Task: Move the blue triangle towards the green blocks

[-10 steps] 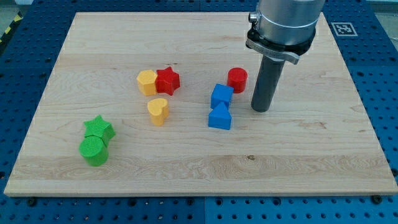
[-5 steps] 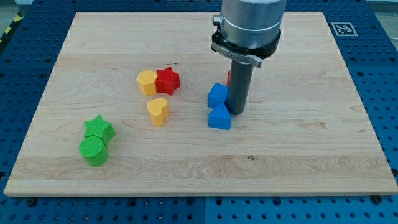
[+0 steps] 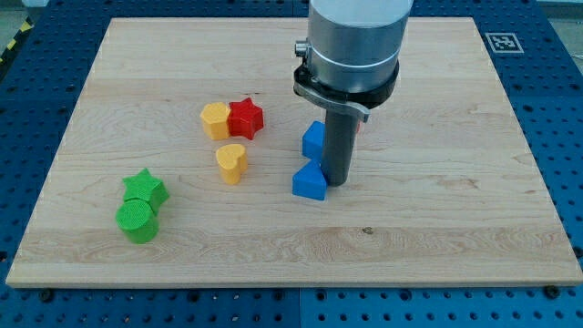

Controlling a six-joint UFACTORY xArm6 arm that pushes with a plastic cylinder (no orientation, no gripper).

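Note:
The blue triangle (image 3: 309, 181) lies near the board's middle. My tip (image 3: 336, 182) touches its right side. A second blue block (image 3: 312, 139) sits just above it, partly hidden by the rod. The green star (image 3: 148, 187) and the green cylinder (image 3: 137, 220) touch each other at the view's lower left, far to the left of the triangle.
A yellow hexagon (image 3: 215, 120) and a red star (image 3: 245, 117) touch at upper centre-left. A yellow heart (image 3: 231, 162) lies below them, between the triangle and the green blocks. A red block is almost hidden behind the rod. The wooden board (image 3: 437, 237) rests on a blue pegboard.
My tip swept left from right of the red cylinder to the blue triangle's right side. The triangle has shifted left and slightly down, away from the other blue block.

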